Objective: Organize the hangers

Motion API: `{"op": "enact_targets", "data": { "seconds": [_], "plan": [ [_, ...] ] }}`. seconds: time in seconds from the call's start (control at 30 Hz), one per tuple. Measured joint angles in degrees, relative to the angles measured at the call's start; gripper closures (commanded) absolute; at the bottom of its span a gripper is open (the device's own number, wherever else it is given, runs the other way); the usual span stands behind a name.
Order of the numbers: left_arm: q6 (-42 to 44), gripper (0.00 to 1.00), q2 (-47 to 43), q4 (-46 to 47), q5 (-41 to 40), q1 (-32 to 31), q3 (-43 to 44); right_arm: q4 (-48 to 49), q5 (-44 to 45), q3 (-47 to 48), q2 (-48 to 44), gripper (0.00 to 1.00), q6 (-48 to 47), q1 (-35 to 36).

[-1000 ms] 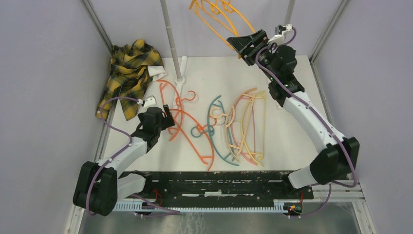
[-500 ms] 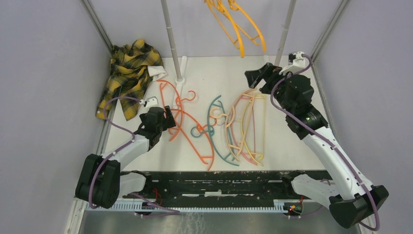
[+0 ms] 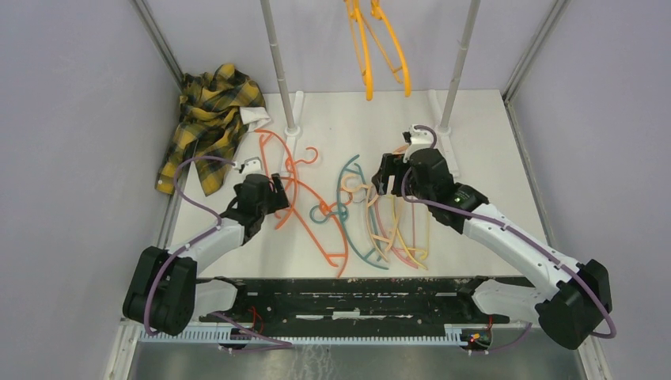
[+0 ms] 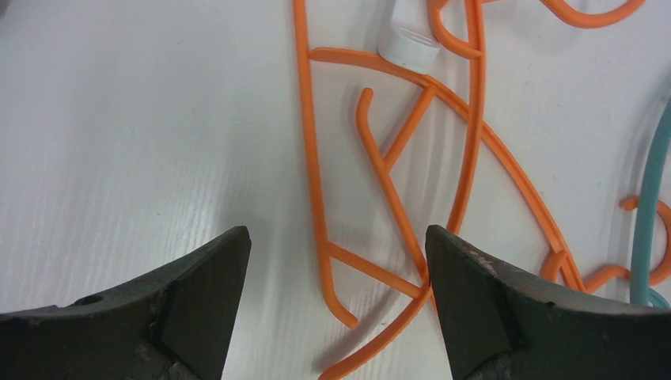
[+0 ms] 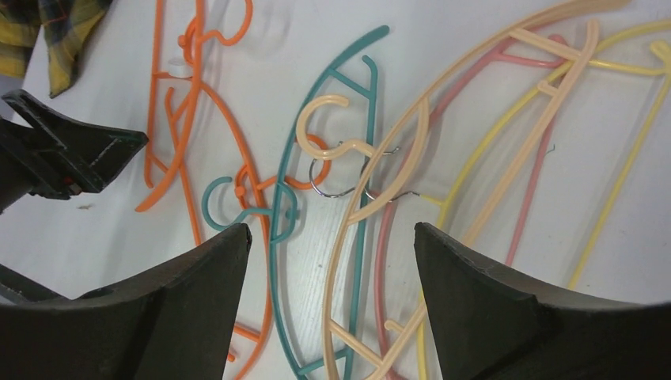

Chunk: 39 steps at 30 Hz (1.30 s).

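Note:
Several hangers lie tangled on the white table: orange ones [image 3: 297, 190] at the left, a teal one [image 3: 352, 214], and peach, pink and pale yellow ones [image 3: 399, 214] at the right. Two yellow-orange hangers [image 3: 380, 47] hang at the top. My left gripper [image 3: 277, 190] is open low over an orange hanger [image 4: 396, 182], whose end lies between the jaws [image 4: 336, 237]. My right gripper [image 3: 385, 176] is open and empty above the pile. Its wrist view shows the gripper [image 5: 331, 229] over the teal hanger [image 5: 360, 111] and a peach hanger [image 5: 411, 134].
A yellow-and-black plaid shirt [image 3: 210, 123] lies at the table's back left corner. Two grey upright poles [image 3: 278, 63] [image 3: 459, 63] stand on white bases [image 3: 294, 107] at the back. Purple walls close in both sides.
My right arm has come down from the hanging yellow-orange hangers to just above the pile on the table. The hung hangers have swung to hang straighter. My left arm has hardly moved.

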Motion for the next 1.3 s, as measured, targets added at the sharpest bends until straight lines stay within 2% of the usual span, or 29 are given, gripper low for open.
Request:
{"op": "enact_targets", "data": {
  "seconds": [0.1, 0.3, 0.53, 0.77, 0.97, 1.13, 1.3],
  "plan": [
    [0.0, 0.19, 0.0, 0.5, 0.6, -1.4, 0.0, -0.2, 0.5, -1.2, 0.4, 0.16, -0.2, 0.0],
    [0.0, 0.21, 1.7, 0.8, 0.2, -4.2, 1.1, -0.2, 2.1, -1.2, 0.4, 0.16, -1.0, 0.0],
    [0.0, 0.22, 8.3, 0.9, -1.4, -8.9, 4.9, 0.1, 3.0, -1.5, 1.9, 0.15, -1.0, 0.0],
    [0.0, 0.25, 16.0, 0.9, -4.0, -9.7, 8.8, 0.2, 3.8, -2.1, 2.2, 0.14, -1.0, 0.0],
    [0.1, 0.39, 18.5, 1.0, -6.5, -9.7, 9.2, 0.3, 5.0, -2.2, 2.2, 0.14, -1.2, 0.0],
    [0.1, 0.43, 18.6, 0.9, -7.3, -9.7, 9.2, 0.4, 5.9, -2.6, 2.2, 0.14, -1.4, 0.0],
    [0.1, 0.74, 17.1, 0.0, -7.3, -10.0, 9.2, 0.5, 6.4, -3.1, 2.2, 0.14, -1.4, 0.0]
  ]
}}
